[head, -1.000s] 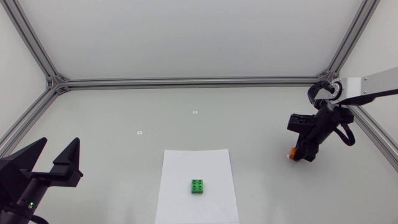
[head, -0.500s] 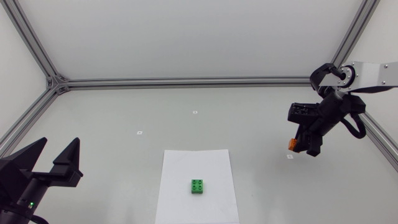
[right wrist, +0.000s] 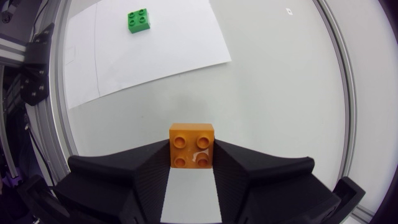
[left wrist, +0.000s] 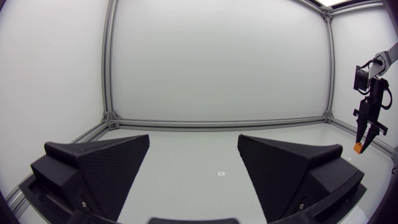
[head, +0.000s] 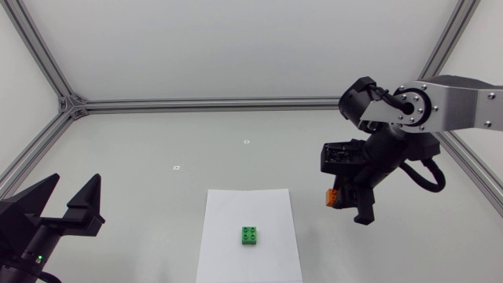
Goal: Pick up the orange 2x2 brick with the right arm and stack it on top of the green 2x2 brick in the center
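Note:
My right gripper (head: 346,206) hangs above the table to the right of the white paper sheet (head: 248,206), shut on the orange 2x2 brick (head: 332,197). In the right wrist view the orange brick (right wrist: 192,145) sits studs-up between the two black fingers (right wrist: 124,174), both touching its sides. The green 2x2 brick (head: 251,235) stands on the sheet near the centre; the right wrist view shows the green brick (right wrist: 140,20) well ahead of the gripper. My left gripper (head: 67,206) rests open at the table's left front; its fingers (left wrist: 99,168) hold nothing. The orange brick (left wrist: 357,147) shows far off there.
Aluminium frame rails (head: 236,103) border the table at the back and sides. Two small white markers (head: 246,142) lie on the grey surface behind the sheet.
My right arm has lifted the orange brick off the table and carried it left, toward the paper sheet. The left arm has not moved.

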Robot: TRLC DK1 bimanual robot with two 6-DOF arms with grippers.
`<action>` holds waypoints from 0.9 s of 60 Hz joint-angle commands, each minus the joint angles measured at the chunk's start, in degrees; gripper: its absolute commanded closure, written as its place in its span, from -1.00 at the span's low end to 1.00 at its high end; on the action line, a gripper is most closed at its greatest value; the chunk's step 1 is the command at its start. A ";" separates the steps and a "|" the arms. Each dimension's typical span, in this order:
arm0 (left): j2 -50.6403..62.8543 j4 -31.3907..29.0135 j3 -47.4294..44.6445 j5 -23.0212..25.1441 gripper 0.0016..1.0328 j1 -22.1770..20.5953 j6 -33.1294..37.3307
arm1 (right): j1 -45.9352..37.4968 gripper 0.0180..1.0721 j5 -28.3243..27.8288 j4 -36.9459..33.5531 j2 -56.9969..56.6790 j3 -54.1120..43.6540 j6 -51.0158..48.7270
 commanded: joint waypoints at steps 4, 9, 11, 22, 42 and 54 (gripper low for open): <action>-0.45 -0.87 -2.35 0.25 -0.92 0.14 0.75 | 10.01 0.32 0.55 -1.06 -0.44 -1.44 7.83; -0.45 -0.87 -2.35 0.25 -0.92 0.14 0.75 | 14.23 0.33 0.47 -0.97 0.79 -0.74 9.85; -0.45 -0.87 -2.35 0.34 -0.92 0.14 0.75 | 15.46 0.39 0.47 -0.97 1.58 -0.30 10.38; -0.45 -0.78 -2.35 0.25 -0.92 0.14 0.75 | 21.35 0.51 0.55 -0.45 5.18 1.90 13.90; -0.45 -0.78 -2.35 0.25 -0.92 0.14 0.75 | 25.83 0.51 1.52 0.79 12.48 7.08 17.15; -0.45 -0.78 -2.35 0.25 -0.92 0.14 0.75 | 27.76 0.51 1.43 1.31 16.34 10.95 17.76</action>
